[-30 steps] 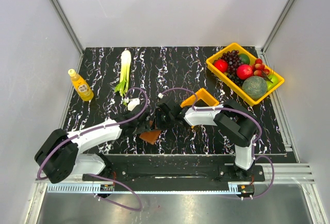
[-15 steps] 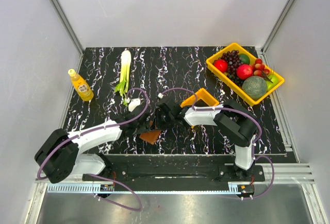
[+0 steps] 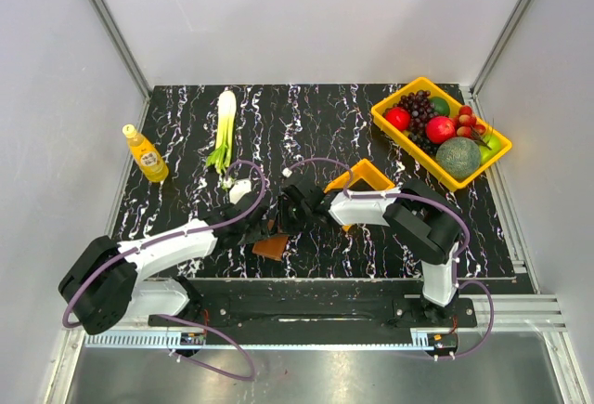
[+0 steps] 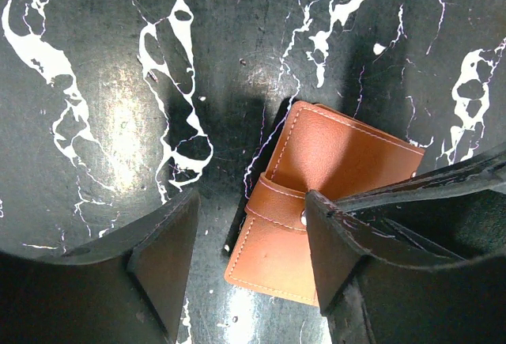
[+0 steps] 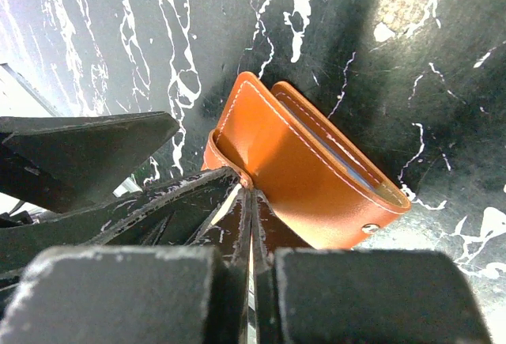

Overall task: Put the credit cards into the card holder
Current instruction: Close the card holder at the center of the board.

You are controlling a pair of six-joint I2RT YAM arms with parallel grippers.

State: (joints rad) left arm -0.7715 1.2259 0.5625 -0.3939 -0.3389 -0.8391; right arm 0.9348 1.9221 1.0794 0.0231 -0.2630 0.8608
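Observation:
The brown card holder (image 3: 272, 246) lies folded on the black marbled table near its front edge. It shows in the left wrist view (image 4: 332, 186) and the right wrist view (image 5: 308, 154). A pale blue credit card (image 5: 360, 176) shows as a thin edge inside it. My left gripper (image 4: 249, 273) (image 3: 252, 224) is open and straddles the holder's near corner, with its right finger over the leather. My right gripper (image 5: 253, 195) (image 3: 290, 214) is shut, and its tips touch the holder's strap (image 5: 225, 164). Whether they pinch the strap is unclear.
A small orange bin (image 3: 368, 179) stands just behind the right gripper. A yellow tray (image 3: 406, 141) of fruit sits at the back right. A leek (image 3: 224, 125) and a yellow bottle (image 3: 144, 153) lie to the left.
My left arm has shifted slightly to the left and to the front. The right gripper and the card holder have hardly moved.

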